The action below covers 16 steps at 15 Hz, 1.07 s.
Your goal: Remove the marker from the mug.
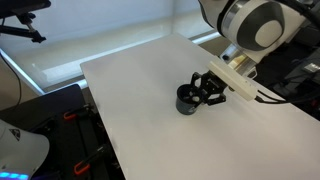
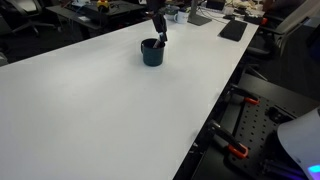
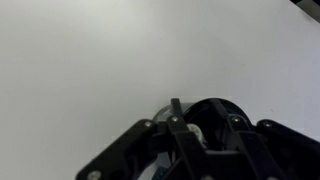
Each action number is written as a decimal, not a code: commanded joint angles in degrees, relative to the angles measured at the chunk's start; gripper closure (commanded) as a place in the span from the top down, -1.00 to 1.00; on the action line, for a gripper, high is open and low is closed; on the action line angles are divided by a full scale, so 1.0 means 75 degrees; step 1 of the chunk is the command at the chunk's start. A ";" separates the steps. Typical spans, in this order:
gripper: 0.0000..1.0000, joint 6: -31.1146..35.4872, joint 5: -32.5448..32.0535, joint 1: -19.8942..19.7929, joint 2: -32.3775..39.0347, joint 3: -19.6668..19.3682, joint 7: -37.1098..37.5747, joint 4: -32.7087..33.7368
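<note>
The small black mug (image 1: 186, 102) stands on the white table (image 1: 150, 120), seen in both exterior views, mug (image 2: 151, 54). My gripper (image 1: 201, 93) reaches down over its rim from the side; gripper (image 2: 158, 38). In the wrist view the mug (image 3: 205, 112) lies under my gripper (image 3: 196, 105), whose two black fingers reach into the dark inside. A pale whitish end of the marker (image 3: 195, 131) shows between them, next to one finger. The jaws stand narrowed around it, with a gap still visible. The marker's reddish body is hidden.
The table's edge (image 2: 215, 110) drops to black frames with orange clamps (image 2: 236, 151). A dark flat board (image 2: 232, 30) and other desk clutter lie at the far end. Dark equipment (image 1: 55, 130) stands beside the table.
</note>
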 commanded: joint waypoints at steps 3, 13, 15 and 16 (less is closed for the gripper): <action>-1.00 -0.0035 0.0043 -0.0016 -0.0333 -0.0005 0.0144 -0.0372; -0.02 0.0084 -0.0149 0.0078 -0.0516 -0.0073 0.0209 -0.0431; 0.28 0.0056 -0.0196 0.0097 -0.0573 -0.0070 0.0188 -0.0397; 0.42 0.0052 -0.0209 0.0103 -0.0591 -0.0064 0.0176 -0.0385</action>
